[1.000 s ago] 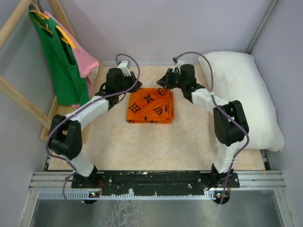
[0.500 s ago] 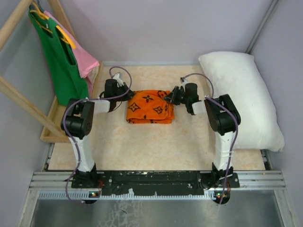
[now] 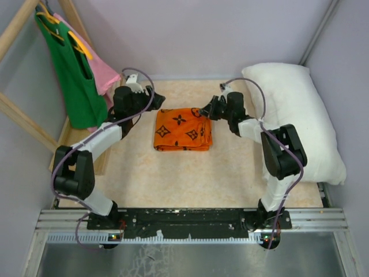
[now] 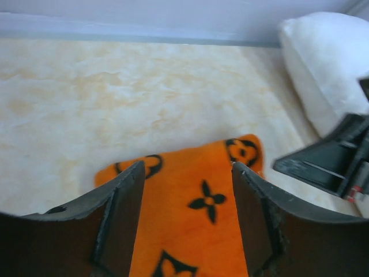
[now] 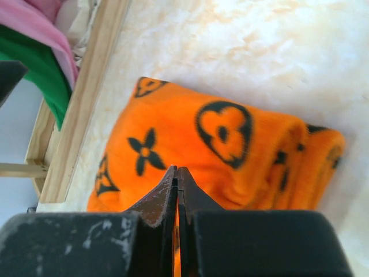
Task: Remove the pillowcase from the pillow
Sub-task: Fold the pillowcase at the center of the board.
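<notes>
Orange pillowcase lies between the spread, empty left pincer and closed right pincer.

Your top view looks steeply down from behind. Both wrist cameras closely face the same pillowcase, from opposite sides.

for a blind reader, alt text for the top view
A folded orange pillowcase lies between two arms, left gripper open, right gripper shut by its edge. The bare white pillow rests at right; a green top and pink garment hang left.
</notes>
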`<move>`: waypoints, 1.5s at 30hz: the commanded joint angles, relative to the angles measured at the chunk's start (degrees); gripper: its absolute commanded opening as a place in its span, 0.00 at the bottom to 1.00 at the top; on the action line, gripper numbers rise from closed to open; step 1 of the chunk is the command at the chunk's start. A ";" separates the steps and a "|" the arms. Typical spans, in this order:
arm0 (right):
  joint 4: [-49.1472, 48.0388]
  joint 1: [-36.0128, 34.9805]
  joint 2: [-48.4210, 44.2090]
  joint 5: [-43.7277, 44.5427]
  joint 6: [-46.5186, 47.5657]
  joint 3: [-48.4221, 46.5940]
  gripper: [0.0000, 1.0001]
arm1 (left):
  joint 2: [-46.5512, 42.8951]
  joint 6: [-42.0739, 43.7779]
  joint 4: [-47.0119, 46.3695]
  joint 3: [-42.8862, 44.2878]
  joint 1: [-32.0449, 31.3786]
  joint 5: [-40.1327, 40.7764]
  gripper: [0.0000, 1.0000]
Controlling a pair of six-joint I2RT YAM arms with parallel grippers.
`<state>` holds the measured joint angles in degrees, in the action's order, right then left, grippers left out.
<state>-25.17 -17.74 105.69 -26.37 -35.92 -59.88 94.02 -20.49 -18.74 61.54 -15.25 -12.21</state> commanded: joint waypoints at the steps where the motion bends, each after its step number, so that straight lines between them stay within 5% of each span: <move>1: 6.36 -5.02 -2.93 1.29 5.34 -6.04 0.00 | -2.46 0.12 -0.57 -4.47 -4.40 -3.71 0.64; 7: -0.99 -5.83 3.40 -3.45 -0.44 -3.20 0.00 | 3.61 -6.23 -10.05 -11.61 -4.83 -8.54 0.24; 10: -4.47 -4.61 5.32 -4.44 -2.40 0.57 0.00 | 6.52 -7.52 -12.72 -14.31 -4.77 -9.91 0.14; 28: -5.56 -3.88 -6.75 -10.09 -1.28 10.90 0.00 | -5.85 -8.80 -6.50 -19.36 -4.88 -14.77 0.23; 35: -11.11 -3.89 -6.42 -14.25 -1.46 18.50 0.00 | -1.55 -9.34 -11.24 -26.09 -4.83 -13.65 0.20; 41: -26.40 -2.54 -1.85 -17.23 -10.95 22.90 0.00 | 2.29 -9.74 -13.27 -25.11 -4.79 -14.25 0.19; 45: -20.58 -2.39 -6.66 -16.06 -7.71 20.58 0.00 | -1.37 -7.31 -7.86 -22.23 -4.87 -13.16 0.21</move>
<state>-42.85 -20.73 103.57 -41.95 -44.66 -36.95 95.72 -30.04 -29.45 36.14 -20.12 -26.17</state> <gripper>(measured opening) 0.003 0.196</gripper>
